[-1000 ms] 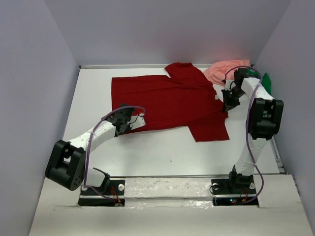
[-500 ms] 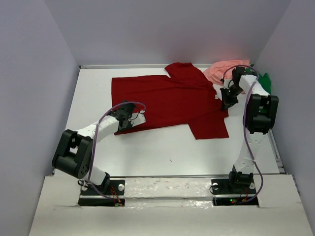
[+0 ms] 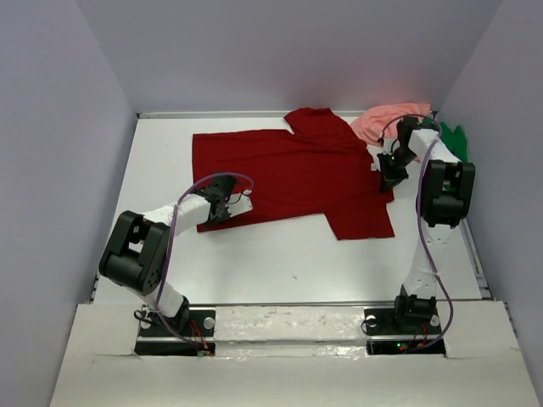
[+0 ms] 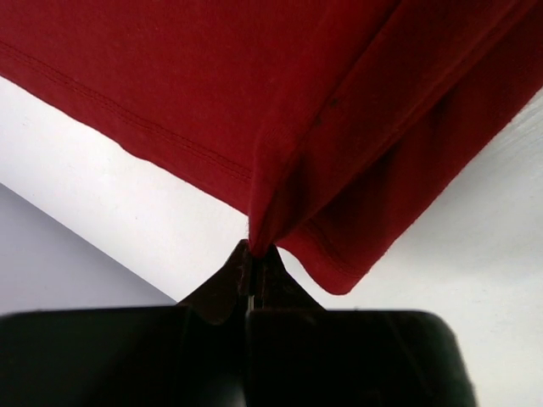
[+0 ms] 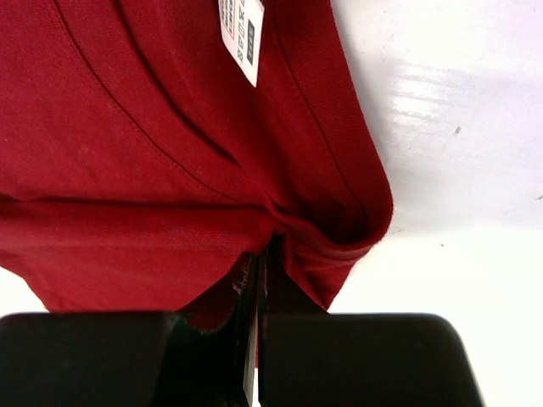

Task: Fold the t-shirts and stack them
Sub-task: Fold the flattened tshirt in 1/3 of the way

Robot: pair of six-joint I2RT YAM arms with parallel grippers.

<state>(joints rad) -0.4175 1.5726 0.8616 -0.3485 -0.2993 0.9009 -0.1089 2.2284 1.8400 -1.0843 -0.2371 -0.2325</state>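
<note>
Left gripper (image 3: 226, 204): pinching the dark red t-shirt (image 3: 288, 174) at its lower-left corner.
Right gripper (image 3: 391, 171): clamped on its right edge, centre-right of frame.

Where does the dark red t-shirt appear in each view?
Top external: the dark red t-shirt lies spread mid-table.
Left wrist: the t-shirt fills the top, its corner in the shut left pincer.
Right wrist: the t-shirt fills the left, its edge in the shut right pincer.
Shared landmark: the white table.
</note>
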